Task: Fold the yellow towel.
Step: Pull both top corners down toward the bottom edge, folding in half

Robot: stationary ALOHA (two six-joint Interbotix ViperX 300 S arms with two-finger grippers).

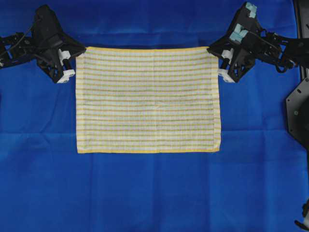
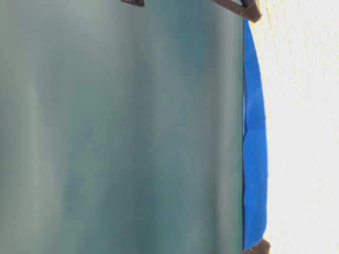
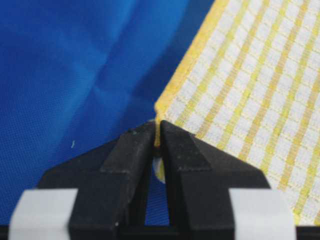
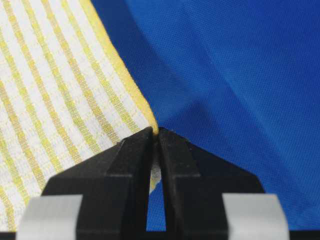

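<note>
The yellow towel (image 1: pixel 147 100), white with fine yellow checks and yellow hems, lies spread flat in the middle of the overhead view. My left gripper (image 1: pixel 76 54) is shut on its far left corner; the left wrist view shows the yellow hem corner (image 3: pixel 158 135) pinched between the black fingertips (image 3: pixel 135 145). My right gripper (image 1: pixel 216 54) is shut on the far right corner, and in the right wrist view that corner (image 4: pixel 155 131) is clamped between the jaws. The towel (image 2: pixel 304 127) fills the right of the table-level view as a bright, washed-out surface.
A plain blue sheet (image 1: pixel 154 193) covers the table under the towel, lightly creased. Black arm hardware (image 1: pixel 297 111) stands at the right edge of the overhead view. A blurred teal surface (image 2: pixel 122 127) fills most of the table-level view.
</note>
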